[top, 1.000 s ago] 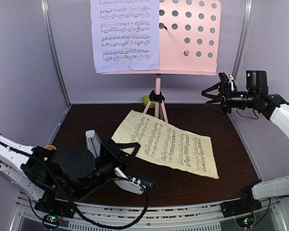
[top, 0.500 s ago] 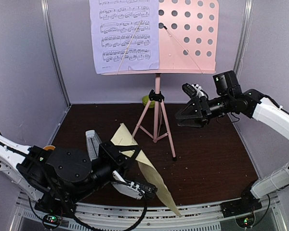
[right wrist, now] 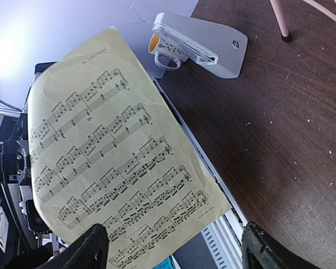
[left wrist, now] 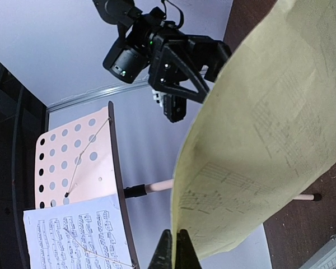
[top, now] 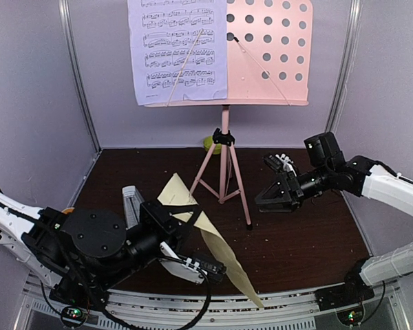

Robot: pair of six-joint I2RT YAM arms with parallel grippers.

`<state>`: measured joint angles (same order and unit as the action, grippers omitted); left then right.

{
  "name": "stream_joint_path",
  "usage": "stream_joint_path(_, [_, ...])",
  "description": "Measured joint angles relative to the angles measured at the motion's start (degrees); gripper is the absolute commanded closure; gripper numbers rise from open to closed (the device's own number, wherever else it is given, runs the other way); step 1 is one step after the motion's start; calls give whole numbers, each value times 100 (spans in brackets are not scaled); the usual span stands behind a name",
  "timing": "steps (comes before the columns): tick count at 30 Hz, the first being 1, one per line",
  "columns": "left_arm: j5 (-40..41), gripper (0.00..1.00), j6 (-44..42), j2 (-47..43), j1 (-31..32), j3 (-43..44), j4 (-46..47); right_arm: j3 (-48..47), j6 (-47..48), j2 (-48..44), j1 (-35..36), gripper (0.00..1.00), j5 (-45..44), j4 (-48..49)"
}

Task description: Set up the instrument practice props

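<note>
Left gripper point(left wrist: 176, 249): my jaws are pinched tight on the lower edge of the yellow page point(right wrist: 112, 162).
Yellow page: I hold it up off the table point(top: 310, 234), near the front edge. It curls and hangs to the right of my left arm, printed side facing my right wrist camera.
Right gripper point(right wrist: 173, 246): my jaws stand wide with nothing between them. It hovers above the table, right of the stand point(top: 224, 158), and faces the yellow page.
Stand: upright at the back centre, its feet on the table.
Lavender page point(top: 179, 55): on the left half of the stand's desk, under a thin wire.
Metronome point(right wrist: 204, 42): on the table just beside my left arm, behind the yellow page.
</note>
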<state>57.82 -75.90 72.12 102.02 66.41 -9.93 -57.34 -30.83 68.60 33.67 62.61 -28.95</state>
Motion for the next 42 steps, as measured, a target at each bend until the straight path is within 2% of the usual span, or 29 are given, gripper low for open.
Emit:
stream_joint_path(3, [2,100,-17,15,0,133,-4,485,-374,-72,22,9,-4,581])
stream_joint_path(12, [15,100,-122,33,39,1161,90,1054,-1790,-181,205,5,-7,2479])
stream_joint_path(21, [13,100,-341,70,39,1897,417,1423,-4129,-44,820,2,-227,5298])
stream_joint_path(28, [2,100,-704,177,-92,1978,1130,1679,-6288,728,1316,0,-616,7919])
stream_joint_path(31, [-4,100,-848,251,-131,1978,1394,1679,-6819,903,1502,0,-780,8590])
stream_joint_path(36, [-26,100,-1060,297,-149,1978,1727,1679,-7232,911,1617,0,-964,9165])
stream_joint_path(42, [-103,100,-1141,310,-186,2070,1980,1727,-7984,1303,1670,12,-1309,10301])
